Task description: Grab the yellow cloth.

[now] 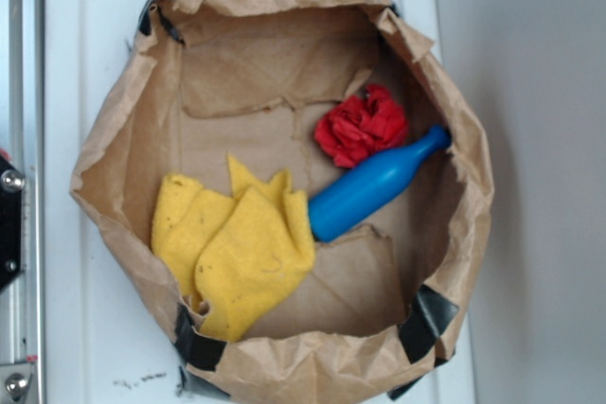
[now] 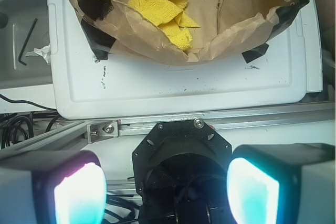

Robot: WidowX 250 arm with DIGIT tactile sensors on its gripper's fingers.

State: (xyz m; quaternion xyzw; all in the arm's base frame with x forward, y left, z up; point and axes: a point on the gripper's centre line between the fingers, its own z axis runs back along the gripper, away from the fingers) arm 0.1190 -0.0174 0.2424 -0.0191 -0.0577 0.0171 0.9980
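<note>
— What is the gripper [image 2: 167, 192] doing?

— I am seeing its two glowing pads [image 2: 80, 195] standing wide apart at the bottom of the wrist view, holding nothing, hanging over the aluminium rail [image 2: 220, 121] outside the white tray [image 2: 173, 85].

— And the yellow cloth [image 1: 239, 243]?

— It is lying crumpled inside the brown paper bag [image 1: 114, 139], against the bag's front-left wall in the exterior view, well apart from the gripper. The blue bottle [image 1: 371, 186] is lying on its side with its base touching the cloth's right edge, and the red cloth ball [image 1: 360, 126] is sitting just beside the bottle's neck.
</note>
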